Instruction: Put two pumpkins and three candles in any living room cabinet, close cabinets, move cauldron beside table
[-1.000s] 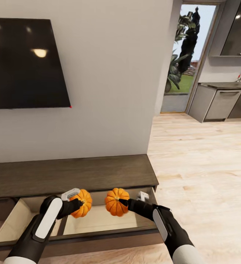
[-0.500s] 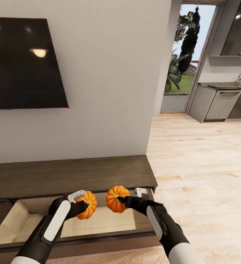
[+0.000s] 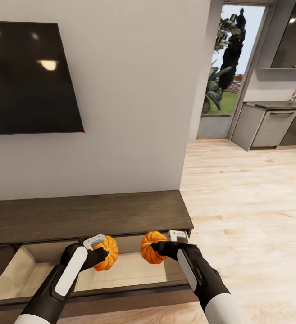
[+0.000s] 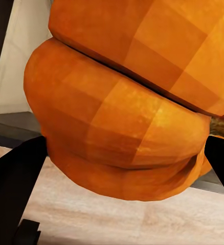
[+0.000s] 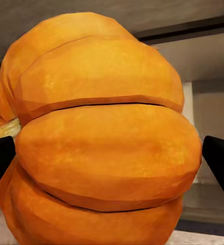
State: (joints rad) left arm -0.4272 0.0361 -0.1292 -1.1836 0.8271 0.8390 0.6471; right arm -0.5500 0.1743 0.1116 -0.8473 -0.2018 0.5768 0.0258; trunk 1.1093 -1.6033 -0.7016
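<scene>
Two bright orange ribbed pumpkins hang over the open drawer of the dark-brown cabinet (image 3: 89,211). My left gripper (image 3: 103,253) is shut on the left pumpkin (image 3: 108,254), whose body (image 4: 122,127) bulges between the black fingers in the left wrist view. My right gripper (image 3: 153,245) is shut on the right pumpkin (image 3: 150,248), seen up close (image 5: 102,143) between its dark fingertips in the right wrist view. The drawer's pale beige interior (image 3: 120,272) lies just below both pumpkins. Candles and cauldron are out of view.
A black TV (image 3: 30,78) hangs on the wall above the cabinet. Light wood floor (image 3: 247,202) runs to the right toward grey kitchen cabinets (image 3: 274,128) and an open doorway (image 3: 226,76) with plants outside.
Both pumpkins have stayed at about the same height over the open drawer. The right gripper carried its pumpkin a little to the right, widening the gap between the two. The view shifted slightly at first.
</scene>
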